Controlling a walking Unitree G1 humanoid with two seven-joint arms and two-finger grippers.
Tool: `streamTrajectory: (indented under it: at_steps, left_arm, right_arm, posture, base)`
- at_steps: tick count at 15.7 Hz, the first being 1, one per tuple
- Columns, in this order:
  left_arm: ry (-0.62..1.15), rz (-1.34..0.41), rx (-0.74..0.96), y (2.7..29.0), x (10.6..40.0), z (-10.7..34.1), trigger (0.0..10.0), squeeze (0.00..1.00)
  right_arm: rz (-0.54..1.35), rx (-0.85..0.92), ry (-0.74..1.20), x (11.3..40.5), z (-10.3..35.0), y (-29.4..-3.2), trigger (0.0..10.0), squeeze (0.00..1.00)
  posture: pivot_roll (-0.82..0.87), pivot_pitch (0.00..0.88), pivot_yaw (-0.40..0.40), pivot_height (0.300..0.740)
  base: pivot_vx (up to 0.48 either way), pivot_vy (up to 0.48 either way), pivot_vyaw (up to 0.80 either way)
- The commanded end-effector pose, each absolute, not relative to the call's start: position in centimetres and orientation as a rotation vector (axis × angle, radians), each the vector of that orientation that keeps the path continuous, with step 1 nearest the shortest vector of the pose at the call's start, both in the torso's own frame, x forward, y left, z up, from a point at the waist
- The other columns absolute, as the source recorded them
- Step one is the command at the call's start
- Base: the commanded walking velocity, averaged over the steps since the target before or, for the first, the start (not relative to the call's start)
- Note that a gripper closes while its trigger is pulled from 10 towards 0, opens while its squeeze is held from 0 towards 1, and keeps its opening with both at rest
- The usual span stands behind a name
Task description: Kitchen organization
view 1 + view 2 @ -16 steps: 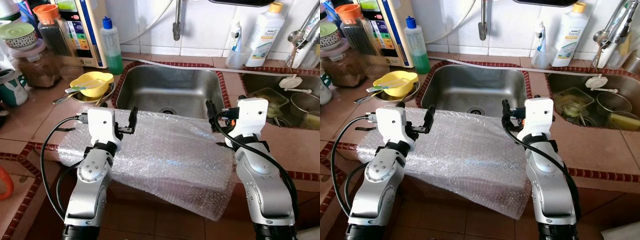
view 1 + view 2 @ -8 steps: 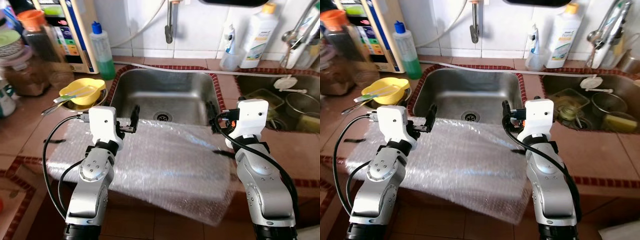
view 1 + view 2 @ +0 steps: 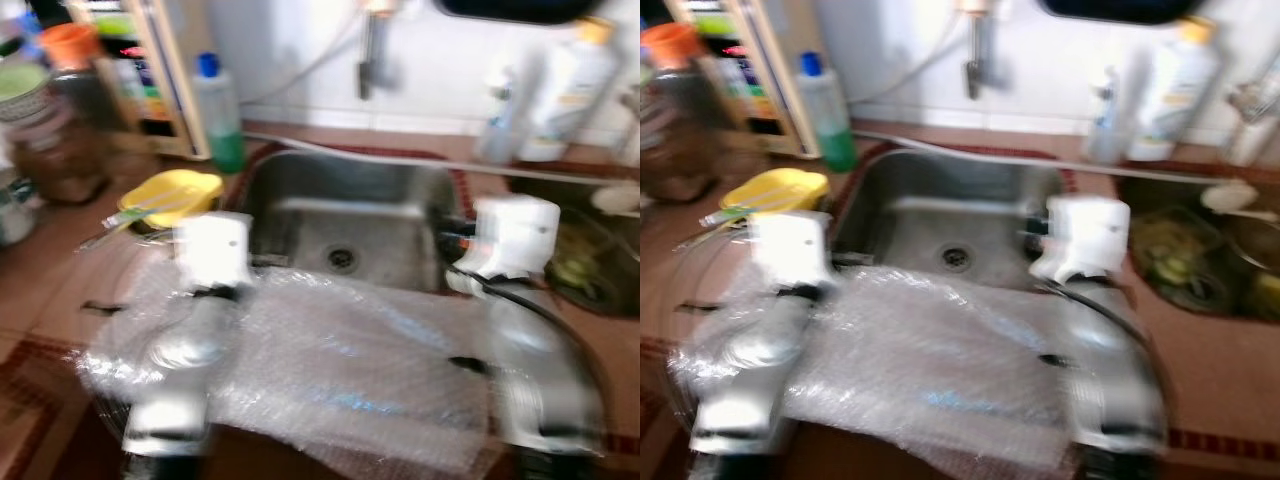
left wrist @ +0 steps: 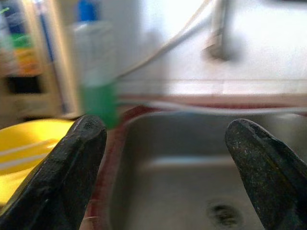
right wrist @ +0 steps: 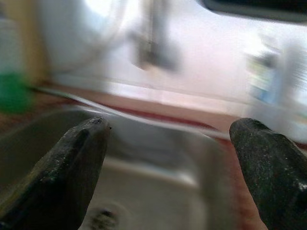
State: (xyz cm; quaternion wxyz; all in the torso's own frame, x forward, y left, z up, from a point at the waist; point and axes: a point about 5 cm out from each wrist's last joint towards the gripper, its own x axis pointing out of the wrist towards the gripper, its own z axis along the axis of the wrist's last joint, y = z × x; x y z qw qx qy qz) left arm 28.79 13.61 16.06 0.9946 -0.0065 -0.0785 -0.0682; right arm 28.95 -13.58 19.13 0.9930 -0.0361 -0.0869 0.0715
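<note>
Two grippers: both are held up over the near edge of the sink (image 3: 345,215), and the pictures are blurry.
Left gripper (image 4: 165,158): its two black fingers (image 4: 72,163) are spread wide apart with nothing between them. It points at the sink.
Right gripper (image 5: 168,158): its fingers (image 5: 268,158) are spread wide too, and it holds nothing. It also points at the sink.
Bubble wrap (image 3: 330,360): a big sheet lies on the counter in front of the sink. It hangs a little over the counter's near edge, under both arms.
Yellow bowl (image 3: 175,192): it sits just left of the sink, with something long lying across it.
Green bottle (image 3: 222,112): it has a blue cap and stands behind the sink's back left corner.
White bottle (image 3: 565,90): it stands behind the sink, to the right.
How far along: it looks like the start. Nothing is picked up yet, and the bubble wrap and the bowl likely still need tidying.
Writing: too blurry to read.
</note>
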Motion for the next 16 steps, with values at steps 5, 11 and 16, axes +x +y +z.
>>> streamTrajectory:
  at_steps: [5, 11, 16]
  left_arm:
    - [-0.18, -0.176, -0.031, 12.1, 28.6, 16.6, 10.0, 0.0]
    - [-0.158, -0.113, -0.026, 12.6, 28.9, 16.3, 10.0, 0.0]
    - [-0.215, -0.017, 0.028, 13.9, 28.9, 17.3, 10.0, 0.0]
  right_arm:
    - [0.1, -0.09, -0.165, 28.7, 19.0, -15.0, 10.0, 0.0]
    - [0.109, -0.089, -0.161, 28.6, 18.9, -15.0, 10.0, 0.0]
    - [0.123, -0.079, -0.164, 28.6, 19.0, -14.8, 10.0, 0.0]
  posture:
    - [-0.02, 0.084, 0.024, 0.74]
    - [-0.02, 0.085, 0.022, 0.74]
    - [-0.02, 0.082, 0.018, 0.74]
  base:
    - [0.249, 0.0, 0.0]
    - [0.0, 0.0, 0.0]
    - [0.0, 0.0, 0.0]
